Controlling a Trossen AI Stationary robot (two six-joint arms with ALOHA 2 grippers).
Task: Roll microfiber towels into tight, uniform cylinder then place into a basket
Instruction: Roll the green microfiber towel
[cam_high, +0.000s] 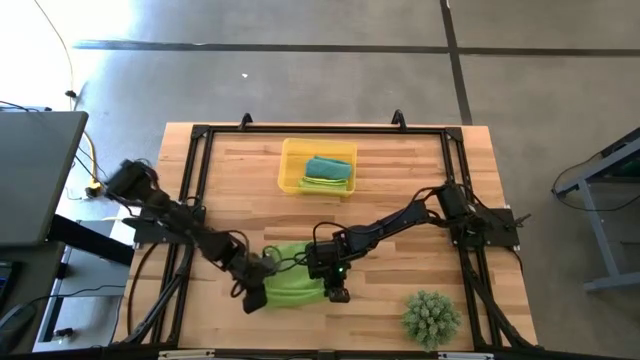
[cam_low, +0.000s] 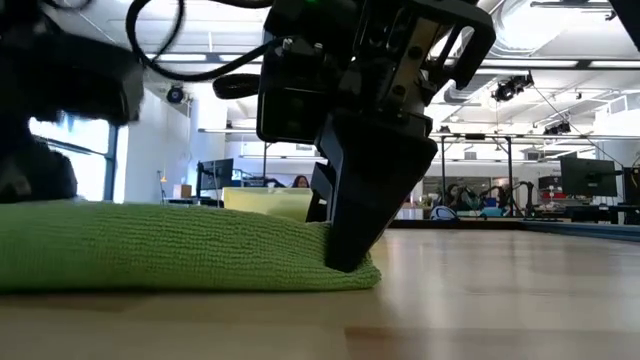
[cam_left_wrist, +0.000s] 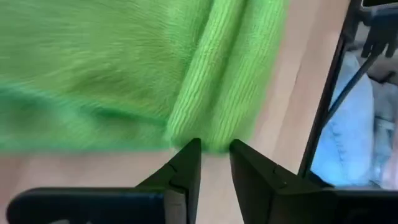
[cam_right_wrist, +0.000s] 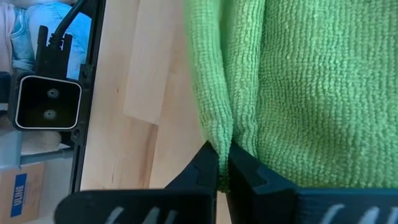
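A lime-green microfiber towel (cam_high: 290, 284) lies partly rolled on the wooden table near its front edge, resting on its underside (cam_low: 170, 250). My right gripper (cam_high: 338, 293) is at the towel's right end, shut on a ridge of the cloth. At the towel's left end is my left gripper (cam_high: 254, 296), its fingers (cam_left_wrist: 186, 163) slightly apart with bare wood showing between them, the tips right at the end of a rolled ridge (cam_left_wrist: 217, 93). The yellow basket (cam_high: 290, 152) stands farther back and holds a teal towel (cam_high: 330, 166) and a lime-green one (cam_high: 322, 184). My right gripper pinches a raised fold of the towel (cam_right_wrist: 219, 127) between its two fingers at the towel's right end. The fingers (cam_low: 350, 240) slant down from the far right, their tips at the table. The towel stays lying on the wood, slack. Whether my left gripper touches the cloth, I cannot tell.
A spiky green ball-shaped plant (cam_high: 432, 316) stands at the front right. A black metal frame (cam_high: 320, 130) runs round the table top. Bare wood lies between the towel and the basket.
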